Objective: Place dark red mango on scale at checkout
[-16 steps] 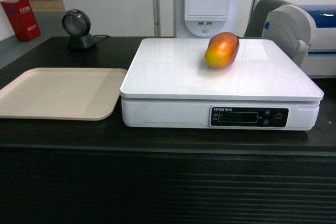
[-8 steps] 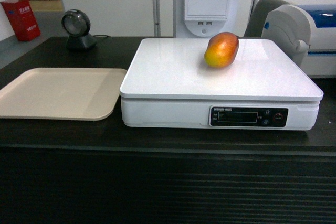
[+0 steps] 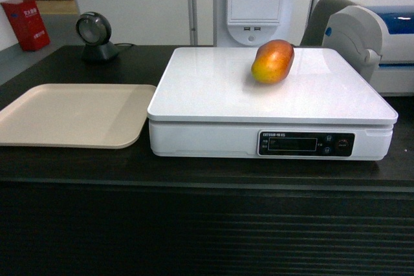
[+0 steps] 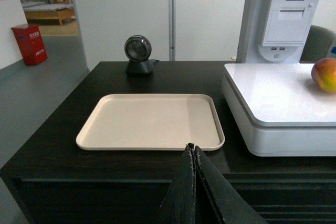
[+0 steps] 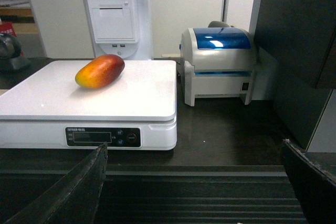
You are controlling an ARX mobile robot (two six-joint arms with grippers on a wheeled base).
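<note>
Nothing moved since earlier frame: dark red mango (image 3: 272, 61) lying on scale (image 3: 213, 88), desk (image 3: 77, 166). Left hand (image 4: 193, 153) fingers together; right hand (image 5: 194, 182) spread apart.

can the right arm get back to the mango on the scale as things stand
Probably yes. The mango lies uncovered on the scale, nothing stands between it and the right gripper, whose fingers are spread wide at the counter's front.
</note>
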